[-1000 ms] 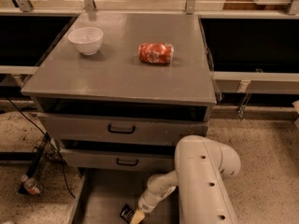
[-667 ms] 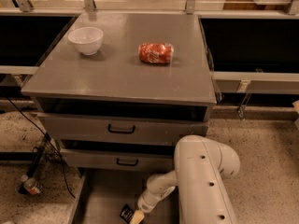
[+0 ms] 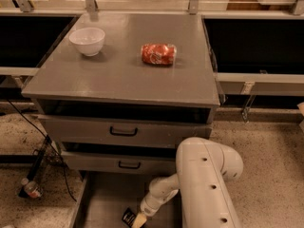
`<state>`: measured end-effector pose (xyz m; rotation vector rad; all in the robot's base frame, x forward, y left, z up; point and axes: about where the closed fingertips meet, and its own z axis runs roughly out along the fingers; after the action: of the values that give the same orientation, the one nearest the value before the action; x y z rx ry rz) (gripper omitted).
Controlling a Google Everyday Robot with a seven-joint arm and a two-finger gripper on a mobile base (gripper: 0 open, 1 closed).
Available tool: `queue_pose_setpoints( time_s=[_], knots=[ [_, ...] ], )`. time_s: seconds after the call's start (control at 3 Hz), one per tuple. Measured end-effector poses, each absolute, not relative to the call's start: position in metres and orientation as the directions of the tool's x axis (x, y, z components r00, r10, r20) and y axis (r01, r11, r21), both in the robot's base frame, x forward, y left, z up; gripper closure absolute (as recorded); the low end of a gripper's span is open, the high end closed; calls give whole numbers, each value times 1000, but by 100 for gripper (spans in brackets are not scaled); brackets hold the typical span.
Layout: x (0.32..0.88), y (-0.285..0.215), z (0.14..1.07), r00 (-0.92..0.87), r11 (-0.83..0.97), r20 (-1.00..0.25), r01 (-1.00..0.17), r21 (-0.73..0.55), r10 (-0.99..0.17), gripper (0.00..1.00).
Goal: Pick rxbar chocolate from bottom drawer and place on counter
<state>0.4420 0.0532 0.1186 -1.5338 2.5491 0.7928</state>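
At upper left a white bowl (image 3: 87, 41) sits on the desk (image 3: 118, 82), where the bar must go. Below, the bottom drawer (image 3: 102, 201) stands pulled out, exposing its floor to the arm. The rxbar chocolate (image 3: 128, 217) lies there at the frame's bottom edge, with the pincer (image 3: 138, 220) right against it; whether it grips, I cannot tell. A red soda can (image 3: 158, 54) lies sideways at upper centre.

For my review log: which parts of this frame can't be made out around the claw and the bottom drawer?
- Claw, camera view: low in the bottom drawer, cut off by the picture's lower edge; contact with the bar cannot be told.
- rxbar chocolate: only a dark corner shows beside the claw; lettering too small.
- Bottom drawer: its front is past the lower edge, its right side behind the arm.
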Motion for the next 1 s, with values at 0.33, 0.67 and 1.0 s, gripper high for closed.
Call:
queue_pose_setpoints(
  time_s=[0.33, 0.67, 1.0],
  knots=[
    [442, 53, 116, -511, 383, -300, -836, 394, -806, 56],
    [442, 53, 116, -511, 383, -300, -836, 394, -806, 62],
    [441, 53, 116, -511, 383, -300, -835, 394, -806, 46]
  ],
)
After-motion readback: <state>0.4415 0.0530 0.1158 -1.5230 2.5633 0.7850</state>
